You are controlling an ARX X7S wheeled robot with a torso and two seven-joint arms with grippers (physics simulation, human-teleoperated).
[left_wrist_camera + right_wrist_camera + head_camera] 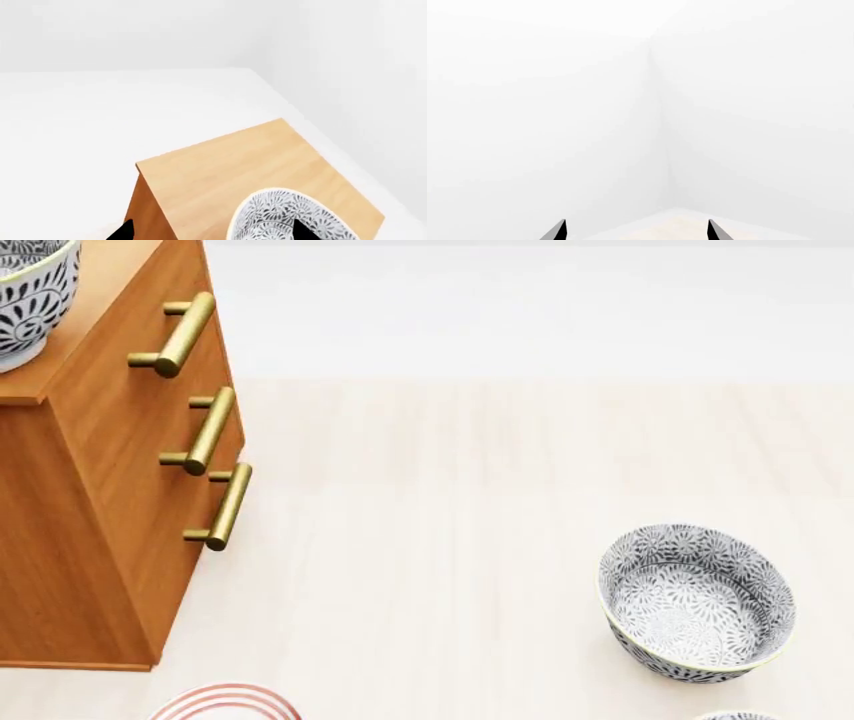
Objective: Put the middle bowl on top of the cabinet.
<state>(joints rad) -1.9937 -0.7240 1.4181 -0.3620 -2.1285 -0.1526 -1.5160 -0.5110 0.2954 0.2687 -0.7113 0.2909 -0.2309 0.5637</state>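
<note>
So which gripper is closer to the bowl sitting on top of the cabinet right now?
Left. The left gripper sits right over the bowl on the cabinet; the right gripper faces only blank walls, no bowl in view.

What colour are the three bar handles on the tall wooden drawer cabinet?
Brass-gold; the three bar handles on the orange-brown wooden cabinet show best in the head view.

Pale wood floor point(507, 490) beneath plain white walls point(560, 100).
</note>
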